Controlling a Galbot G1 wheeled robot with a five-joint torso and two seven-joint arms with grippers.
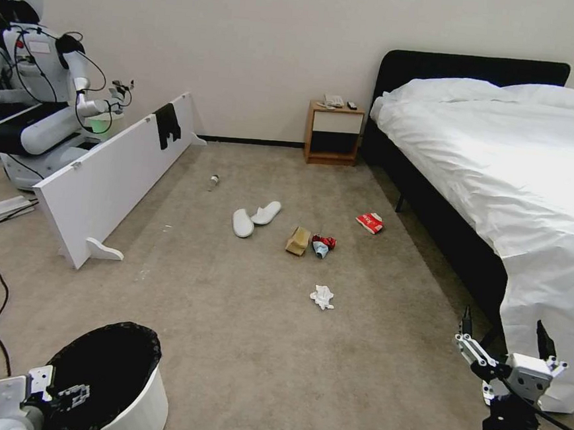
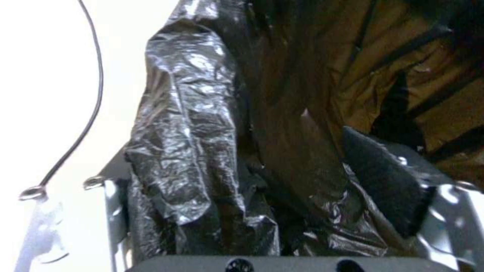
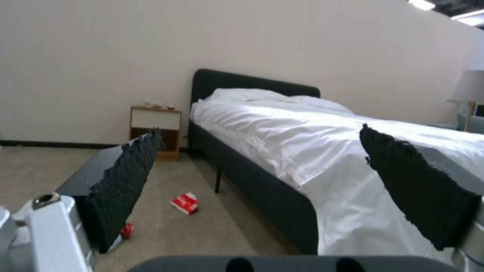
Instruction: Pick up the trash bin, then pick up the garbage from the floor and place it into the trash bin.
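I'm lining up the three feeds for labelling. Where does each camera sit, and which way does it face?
Head view: on the head, looking down the carpet; the left hand at the trash bin, the right hand raised.
Left wrist view: looking into the bin's black bag, a pad on it.
Right wrist view: low, facing the bed; open pads.
Shared: the red snack packet.

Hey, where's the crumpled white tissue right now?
In the head view the crumpled white tissue lies alone on the carpet mid-floor, nearer the robot than the brown paper bag.
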